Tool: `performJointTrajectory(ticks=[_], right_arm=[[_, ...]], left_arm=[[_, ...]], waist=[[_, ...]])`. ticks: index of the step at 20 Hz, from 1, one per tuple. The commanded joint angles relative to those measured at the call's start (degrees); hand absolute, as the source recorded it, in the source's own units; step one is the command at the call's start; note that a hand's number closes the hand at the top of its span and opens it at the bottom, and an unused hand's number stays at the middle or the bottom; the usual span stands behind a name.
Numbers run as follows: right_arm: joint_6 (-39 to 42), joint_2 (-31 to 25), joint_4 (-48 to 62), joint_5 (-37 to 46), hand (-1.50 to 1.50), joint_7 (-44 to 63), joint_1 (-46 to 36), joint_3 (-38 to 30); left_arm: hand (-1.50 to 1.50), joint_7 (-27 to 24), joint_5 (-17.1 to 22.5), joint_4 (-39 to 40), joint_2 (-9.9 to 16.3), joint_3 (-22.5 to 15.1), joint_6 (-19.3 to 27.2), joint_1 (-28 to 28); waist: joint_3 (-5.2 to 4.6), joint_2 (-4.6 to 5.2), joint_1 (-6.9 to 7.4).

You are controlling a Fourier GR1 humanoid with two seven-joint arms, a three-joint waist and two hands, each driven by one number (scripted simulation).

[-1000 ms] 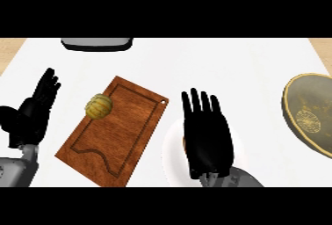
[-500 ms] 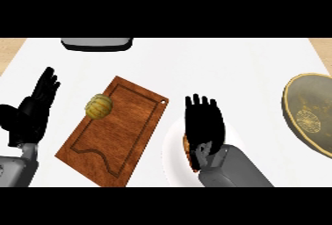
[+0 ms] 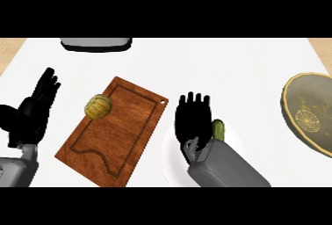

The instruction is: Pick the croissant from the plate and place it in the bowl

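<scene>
Just below the middle of the frame, the right hand (image 3: pixel 193 121) lay palm-down over the white plate (image 3: pixel 170 154), its fingers straight and pointing toward the top of the frame, curled round nothing. Most of the plate was hidden under the hand and its grey forearm; only its left rim showed plainly. A yellow-green thing (image 3: pixel 219 130) peeked out just beside the right edge of the hand, on the plate; too little of it showed to tell what it was or whether the hand touched it.

At the left edge of the frame the left hand (image 3: pixel 34 110) rested open, fingers up, apart from everything.

Between the two hands a wooden cutting board (image 3: pixel 113 132) lay tilted on the white table (image 3: pixel 220 70), its right edge close to the plate. A rounded, ridged yellow-green melon (image 3: pixel 99 106) sat at the board's upper left edge, well apart from the right hand.

The bowl (image 3: pixel 311 112), dull gold with a pale pattern inside, stood at the right edge of the frame, partly cut off. A grey object (image 3: pixel 96 43) showed at the top, left of centre.
</scene>
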Motion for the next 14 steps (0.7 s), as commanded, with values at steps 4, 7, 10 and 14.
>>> performJointTrajectory(ticks=[4,7,10,14], right_arm=[[-1.64,1.22,0.93,1.32,-1.5,12.36,2.66,4.91],[-3.95,1.23,5.49,2.78,-1.5,7.8,4.89,3.77],[1.14,1.23,2.86,-1.52,-1.5,12.05,2.13,2.48],[-6.39,1.23,8.26,4.51,-1.5,6.69,6.58,3.96]], left_arm=[[0.0,0.1,-3.17,-1.95,-2.91,-1.27,2.47,1.22],[0.0,-0.11,-2.31,-2.79,-2.16,0.36,0.65,3.19],[0.0,1.94,-0.67,-0.54,-0.51,2.59,-2.35,-1.51],[0.0,0.25,-2.02,-2.19,-1.29,2.56,-2.34,2.51]], waist=[[0.05,0.01,-0.21],[0.07,0.07,-0.05],[0.05,0.06,-0.42],[0.07,0.11,-0.2]])
